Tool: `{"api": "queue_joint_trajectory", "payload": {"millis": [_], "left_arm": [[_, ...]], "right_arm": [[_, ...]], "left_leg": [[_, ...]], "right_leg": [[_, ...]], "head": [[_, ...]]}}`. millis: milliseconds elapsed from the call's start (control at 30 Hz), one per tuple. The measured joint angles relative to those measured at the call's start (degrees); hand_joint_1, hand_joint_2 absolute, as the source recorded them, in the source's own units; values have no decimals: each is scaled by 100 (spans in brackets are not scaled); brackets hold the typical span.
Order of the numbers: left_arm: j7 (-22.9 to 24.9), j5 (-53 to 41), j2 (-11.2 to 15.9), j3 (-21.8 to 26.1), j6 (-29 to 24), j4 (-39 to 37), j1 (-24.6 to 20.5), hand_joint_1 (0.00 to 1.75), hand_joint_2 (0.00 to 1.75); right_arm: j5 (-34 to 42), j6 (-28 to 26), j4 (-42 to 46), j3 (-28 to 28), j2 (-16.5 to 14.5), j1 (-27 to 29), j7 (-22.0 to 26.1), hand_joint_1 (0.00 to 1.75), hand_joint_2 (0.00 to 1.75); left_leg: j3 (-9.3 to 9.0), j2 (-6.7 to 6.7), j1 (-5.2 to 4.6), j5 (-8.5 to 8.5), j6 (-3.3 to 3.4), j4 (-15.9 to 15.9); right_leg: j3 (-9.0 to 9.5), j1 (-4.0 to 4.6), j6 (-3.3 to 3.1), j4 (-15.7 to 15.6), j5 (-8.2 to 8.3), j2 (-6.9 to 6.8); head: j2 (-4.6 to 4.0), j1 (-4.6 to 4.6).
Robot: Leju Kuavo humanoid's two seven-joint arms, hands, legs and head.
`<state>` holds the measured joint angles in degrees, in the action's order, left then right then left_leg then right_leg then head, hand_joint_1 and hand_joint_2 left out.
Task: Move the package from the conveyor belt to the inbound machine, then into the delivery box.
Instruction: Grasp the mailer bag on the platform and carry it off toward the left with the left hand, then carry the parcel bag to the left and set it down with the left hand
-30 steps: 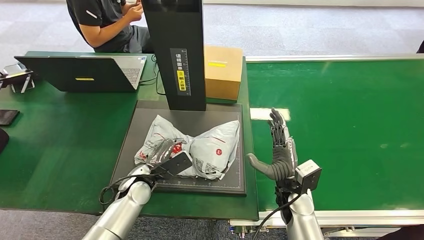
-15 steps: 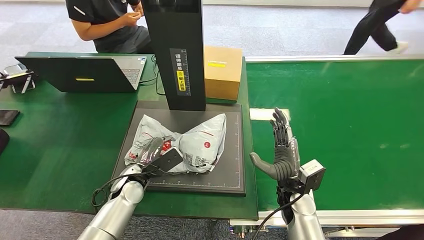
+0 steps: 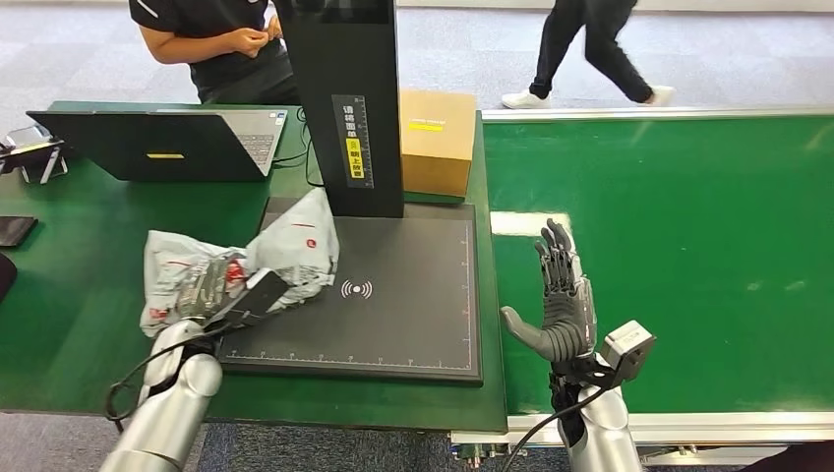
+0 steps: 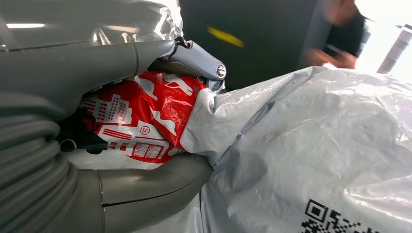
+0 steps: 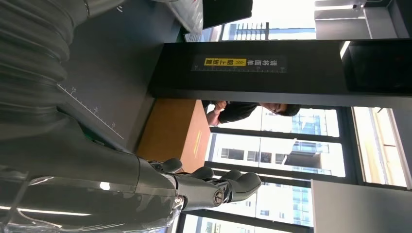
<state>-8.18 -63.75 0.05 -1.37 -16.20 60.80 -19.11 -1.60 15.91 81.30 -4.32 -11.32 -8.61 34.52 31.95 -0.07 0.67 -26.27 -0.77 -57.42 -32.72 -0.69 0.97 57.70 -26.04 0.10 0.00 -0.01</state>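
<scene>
The package, a crumpled grey plastic mailer with red print, is being gripped by the left hand at about 9 o'clock in the head view. It is being held across the left edge of the scanner pad, one end over the pad's upper-left corner and the rest over the green table; whether it is being lifted or is resting cannot be told. In the left wrist view the red-printed part of the package is being clamped between the grey thumb and the fingers, and a code is being shown on the grey plastic beside it. The right hand is being held upright at about 5 o'clock, fingers extended and apart, thumb out toward the pad, with nothing in it, over the left edge of the green belt. In the right wrist view the right hand is being shown with its fingers close together and bare. The black column is being seen standing at the pad's far edge, toward 12 o'clock, with a cardboard box just beside it on the right. An open laptop is being seen at about 10 o'clock on the table, with a seated person behind it. A second person is being seen walking past the belt's far side, at about 1 o'clock.
</scene>
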Motion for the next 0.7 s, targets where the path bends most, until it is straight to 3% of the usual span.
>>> {"api": "queue_joint_trajectory", "payload": {"millis": [133,267,433,467,567,600,700], "left_arm": [[362,-268,261,758,-638,29,-143,175,175],[159,-306,354,1392,-1003,121,-326,175,175],[3,-306,344,1733,-1534,278,-374,175,175],[14,-308,342,1780,-1601,284,-391,158,175],[61,-347,339,1915,-1739,285,-450,27,175],[82,-383,339,1951,-1754,285,-466,0,175],[152,-518,332,2032,-1756,276,-506,0,175]], "right_arm": [[8,-63,51,-8,0,8,-2,0,175],[33,-104,156,-14,0,38,-20,0,175],[62,-112,267,-15,-20,70,-43,0,175],[66,-116,286,-16,-28,77,-51,0,175],[78,-125,333,-16,-44,91,-83,0,175],[80,-125,346,-16,-48,93,-95,0,175],[82,-125,373,-16,-55,95,-122,0,175]], "left_leg": [[23,0,1,6,1,-1],[31,-1,0,6,1,-2],[38,-2,-5,2,5,-3],[38,-1,-6,2,5,-3],[38,-2,-6,2,5,-4],[38,-2,-6,2,5,-4],[38,-2,-5,2,5,-4]], "right_leg": [[-21,-1,0,2,1,-2],[-26,-6,1,0,0,-3],[-32,-8,3,-4,1,-3],[-32,-8,3,-4,1,-3],[-33,-7,3,-4,1,-4],[-33,-6,3,-4,1,-4],[-34,-5,3,-4,1,-3]], "head": [[0,2],[0,2],[0,2],[0,2],[0,2],[0,1],[0,1]]}}
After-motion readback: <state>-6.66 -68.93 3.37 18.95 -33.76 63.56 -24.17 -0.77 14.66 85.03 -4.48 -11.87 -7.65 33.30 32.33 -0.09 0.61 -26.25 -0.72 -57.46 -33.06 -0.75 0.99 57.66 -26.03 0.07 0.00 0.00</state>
